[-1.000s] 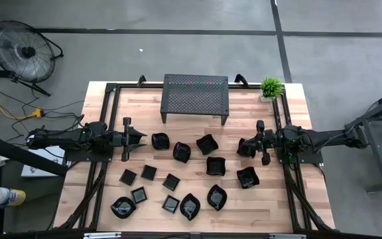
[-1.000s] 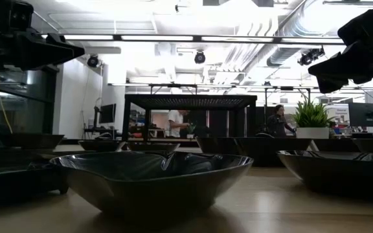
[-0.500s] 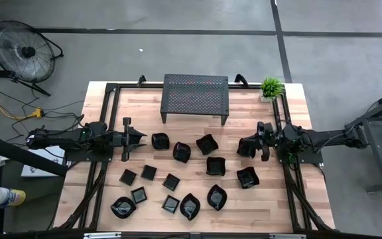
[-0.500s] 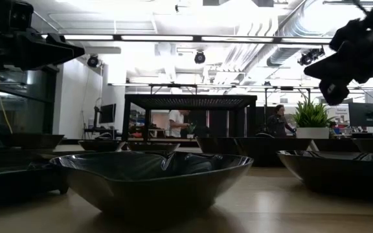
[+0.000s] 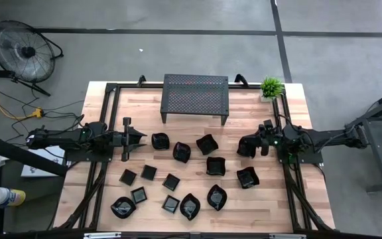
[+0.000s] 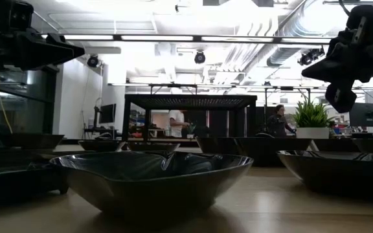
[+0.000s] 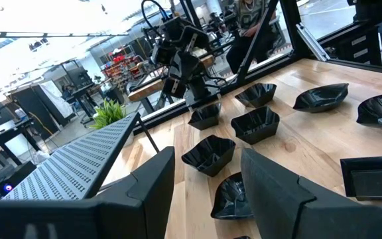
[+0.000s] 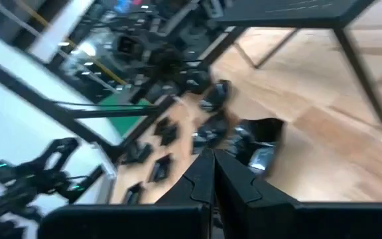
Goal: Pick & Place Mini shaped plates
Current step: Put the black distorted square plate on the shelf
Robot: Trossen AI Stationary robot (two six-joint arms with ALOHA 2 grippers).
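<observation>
1. Mini shaped plates (image 5: 213, 165) lie scattered across the middle and near half of the wooden table (image 5: 290, 206), on the near side of the perforated rack (image 5: 195, 95), none of them on it.
2. At the table's right side, the right gripper (image 5: 247, 146) hangs with its fingers pressed together and nothing seen between them, close to a plate (image 5: 246, 147) in the high view.
3. From the left side, the left gripper (image 5: 140, 138) waits with its jaws apart, empty, just beside another plate (image 5: 160, 141).
4. Risk: descending with closed fingers would likely push the glossy dish aside rather than take it.
5. Risk: neighbouring plates sit close together, so a wide approach may knock one.
</observation>
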